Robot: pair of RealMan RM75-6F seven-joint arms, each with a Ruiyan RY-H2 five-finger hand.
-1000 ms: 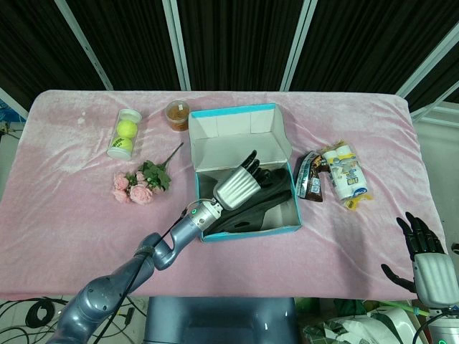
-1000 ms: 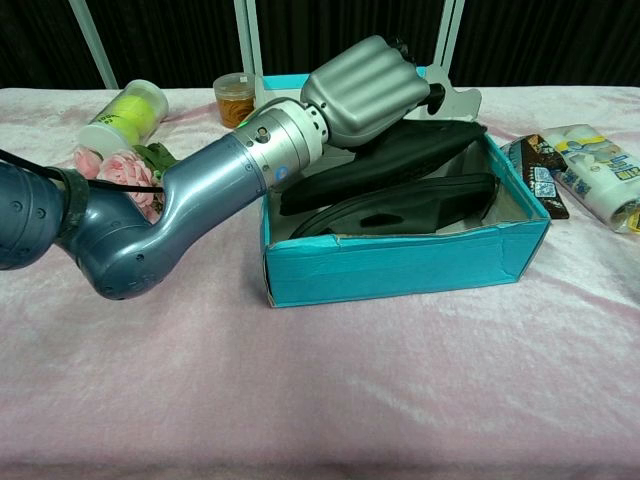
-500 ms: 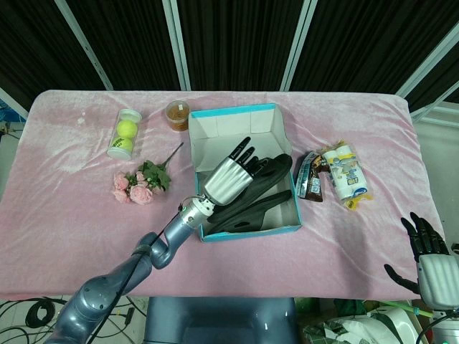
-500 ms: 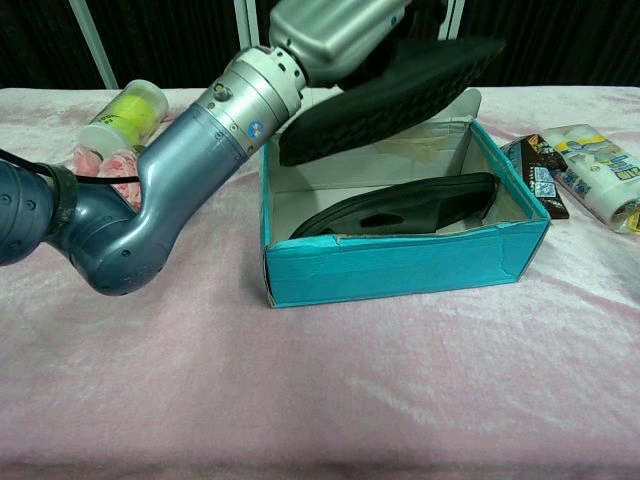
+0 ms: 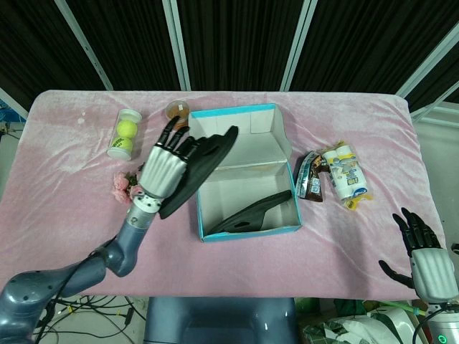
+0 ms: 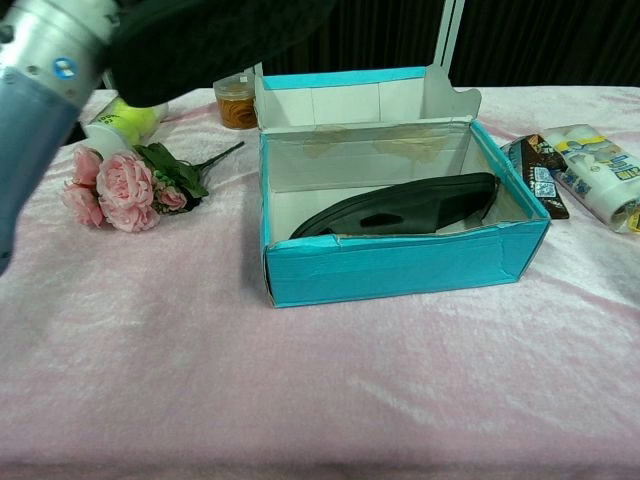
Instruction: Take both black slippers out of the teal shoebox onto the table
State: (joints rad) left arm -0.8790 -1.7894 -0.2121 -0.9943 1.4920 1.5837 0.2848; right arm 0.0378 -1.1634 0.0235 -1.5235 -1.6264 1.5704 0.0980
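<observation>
A black slipper [image 5: 197, 170] above a pink tablecloth [image 5: 64, 208], beside the teal, white-lined shoebox [image 6: 400, 268] and pink roses [image 6: 110, 185].

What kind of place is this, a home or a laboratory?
Probably a robot test or data-collection room, not a home. A table with a pink cloth holds unrelated props: a teal shoebox, a tube of tennis balls and pink flowers. Black curtains with white frames stand behind it.
</observation>
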